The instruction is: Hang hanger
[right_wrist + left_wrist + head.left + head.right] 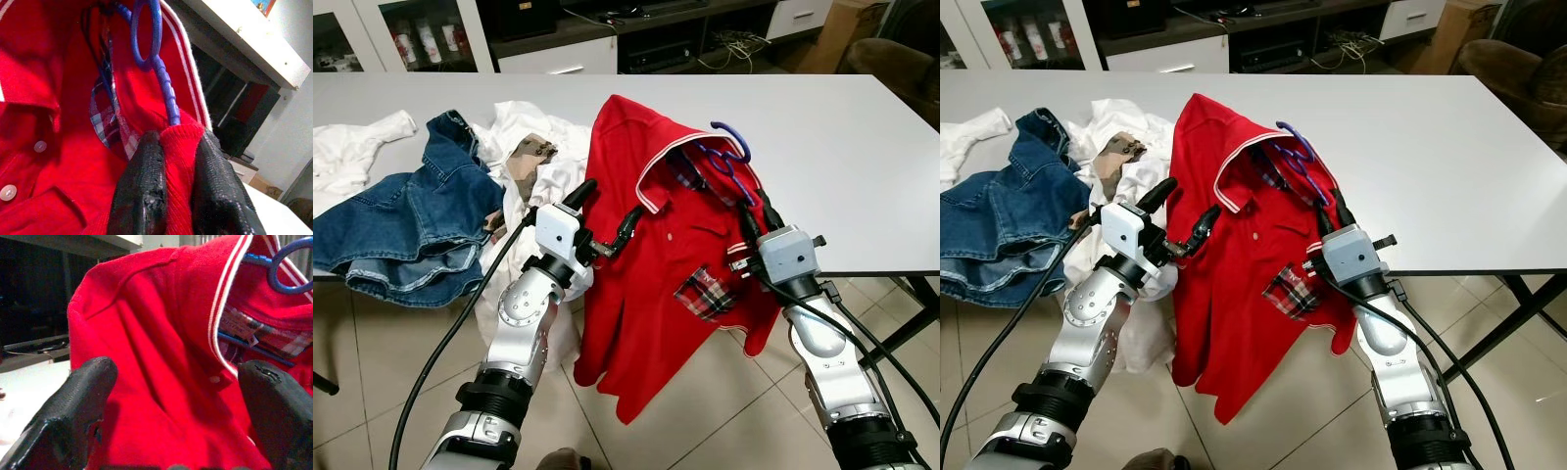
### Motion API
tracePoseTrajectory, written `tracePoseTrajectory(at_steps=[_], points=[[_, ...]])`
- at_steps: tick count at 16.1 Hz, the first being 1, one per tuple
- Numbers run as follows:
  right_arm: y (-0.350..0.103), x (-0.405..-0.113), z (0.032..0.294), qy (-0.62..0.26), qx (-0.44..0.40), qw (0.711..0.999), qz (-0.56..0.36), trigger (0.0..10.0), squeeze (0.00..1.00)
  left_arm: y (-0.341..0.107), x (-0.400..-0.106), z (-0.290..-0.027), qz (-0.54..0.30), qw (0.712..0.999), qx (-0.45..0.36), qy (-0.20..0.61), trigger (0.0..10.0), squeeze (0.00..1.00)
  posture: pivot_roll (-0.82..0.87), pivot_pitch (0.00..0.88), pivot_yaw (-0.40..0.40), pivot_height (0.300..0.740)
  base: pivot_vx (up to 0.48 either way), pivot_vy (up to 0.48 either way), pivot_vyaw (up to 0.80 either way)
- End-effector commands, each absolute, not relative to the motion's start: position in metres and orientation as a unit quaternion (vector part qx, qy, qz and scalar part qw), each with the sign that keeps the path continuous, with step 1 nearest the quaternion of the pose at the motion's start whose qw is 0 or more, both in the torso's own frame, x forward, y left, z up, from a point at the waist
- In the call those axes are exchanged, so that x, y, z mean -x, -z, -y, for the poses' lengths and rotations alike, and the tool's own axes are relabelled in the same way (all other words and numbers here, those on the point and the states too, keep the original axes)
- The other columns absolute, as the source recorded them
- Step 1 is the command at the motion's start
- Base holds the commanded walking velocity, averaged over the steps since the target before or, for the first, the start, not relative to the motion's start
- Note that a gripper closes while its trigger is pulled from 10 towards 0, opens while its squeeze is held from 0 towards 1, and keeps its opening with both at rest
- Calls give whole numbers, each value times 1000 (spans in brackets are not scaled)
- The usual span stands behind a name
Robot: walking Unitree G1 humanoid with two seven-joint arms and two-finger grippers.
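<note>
A red polo shirt [646, 264] with a plaid pocket hangs over the front edge of the white table [862, 157]. A blue hanger [729, 147] sits inside its collar, the hook sticking out at the top. My right gripper [756, 204] is shut on the shirt's shoulder fabric, just below where the hanger's arm [166, 93] runs into the cloth. My left gripper [610, 204] is open beside the shirt's other shoulder, with the red fabric [161, 357] just ahead of its fingers and not between them.
A blue denim garment [401, 215] and a heap of white clothes [524, 137] lie on the table's left half. A brown chair [901, 64] stands at the back right and a dark table leg [911, 323] slants down at the right. Tiled floor lies below.
</note>
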State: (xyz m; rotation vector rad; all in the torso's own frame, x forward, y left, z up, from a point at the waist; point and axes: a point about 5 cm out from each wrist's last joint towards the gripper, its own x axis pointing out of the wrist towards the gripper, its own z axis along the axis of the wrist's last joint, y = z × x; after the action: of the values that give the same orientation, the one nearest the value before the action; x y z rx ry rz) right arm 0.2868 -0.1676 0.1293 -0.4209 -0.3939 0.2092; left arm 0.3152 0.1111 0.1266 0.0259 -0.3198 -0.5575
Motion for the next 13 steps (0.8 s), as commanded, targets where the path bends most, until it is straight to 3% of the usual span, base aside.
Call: tracePoseTrajectory(at_steps=[1, 3, 13], points=[[-143, -292, 170, -82, 197, 952, 221, 10000, 0, -132, -317, -112, 163, 949, -18, 270, 10000, 0, 49, 0, 15, 740, 0, 0, 0], [-142, -291, 168, -85, 195, 952, 220, 10000, 0, -132, -317, -112, 161, 949, -18, 269, 10000, 0, 49, 0, 15, 740, 0, 0, 0], [-139, -290, 166, -91, 193, 953, 215, 10000, 0, -132, -319, -112, 161, 950, -16, 266, 10000, 0, 42, 0, 18, 740, 304, 0, 0]])
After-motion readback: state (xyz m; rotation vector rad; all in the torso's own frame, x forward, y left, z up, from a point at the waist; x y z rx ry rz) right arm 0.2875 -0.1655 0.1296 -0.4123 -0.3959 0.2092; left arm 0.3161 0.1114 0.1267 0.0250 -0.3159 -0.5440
